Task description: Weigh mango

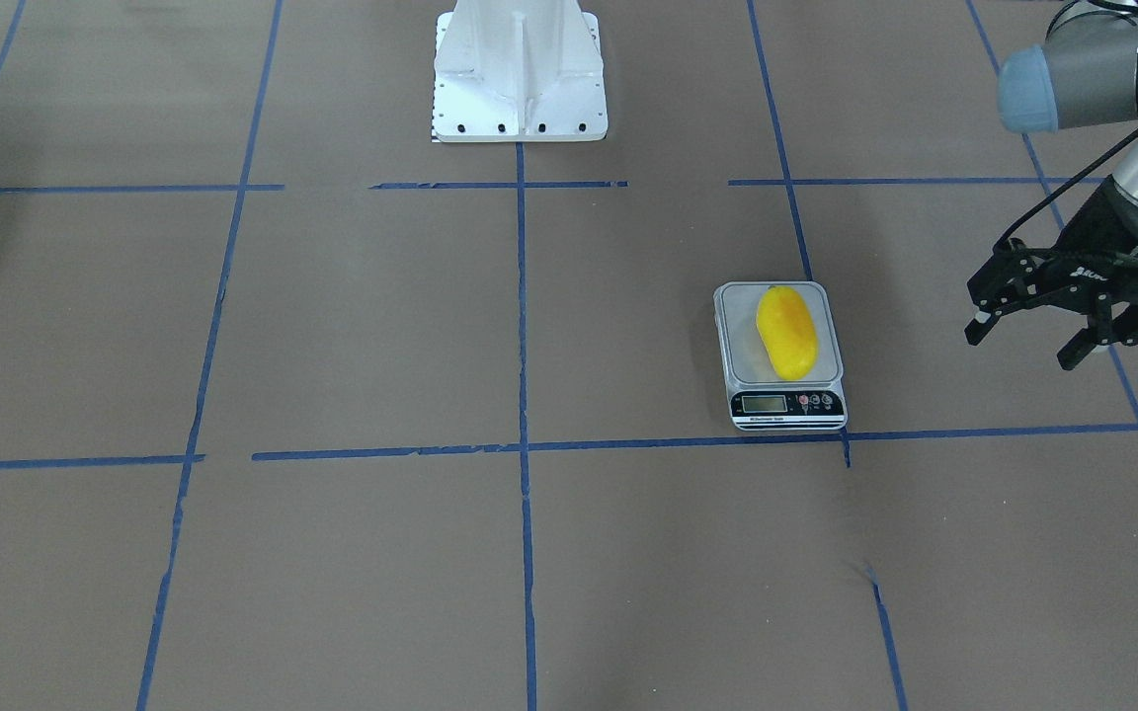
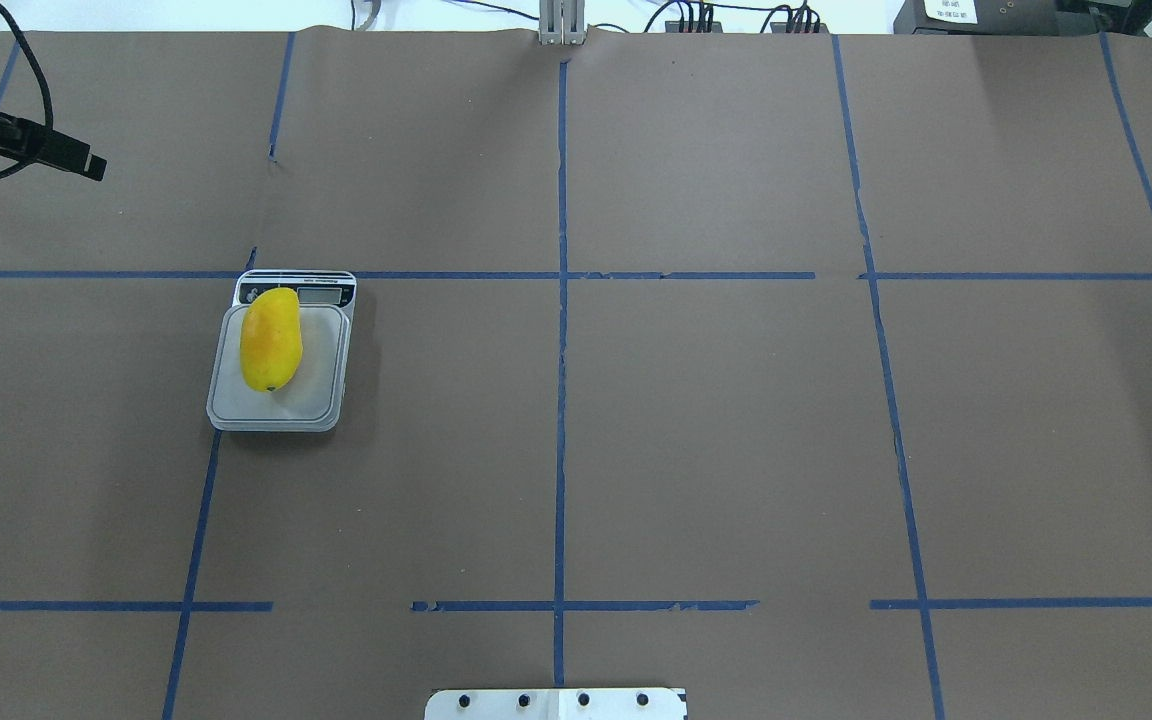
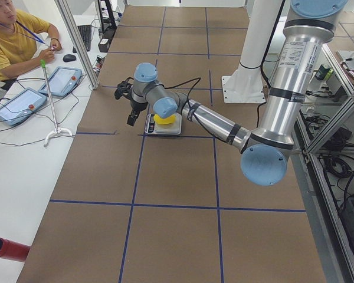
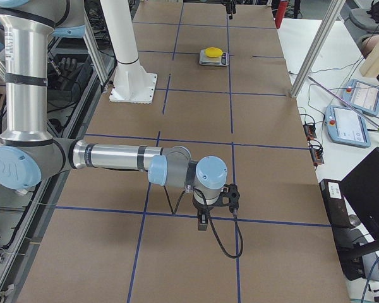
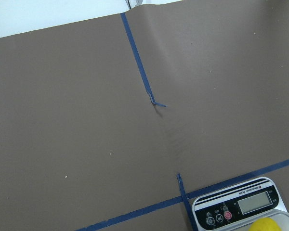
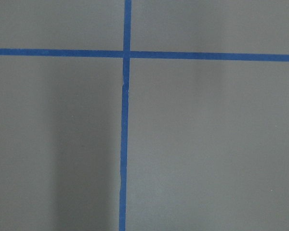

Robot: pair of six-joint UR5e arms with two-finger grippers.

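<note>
Front-facing view: the mango lay on the kitchen scale, its panel print too small to read; the left gripper hung well aside, fingers apart and empty. Right-side view: the right gripper hovered above the desk and its blue tape, the state of its fingers impossible to tell.

Left arm was stretched long and low, forearm running out level, wrist bent down at the end. Left gripper hung in the air, jaws spread wide with nothing between them, fingertips angled downward. Right arm lay out level too, wrist turned down. Right gripper pointed straight down; its jaws were too small to read.
</note>
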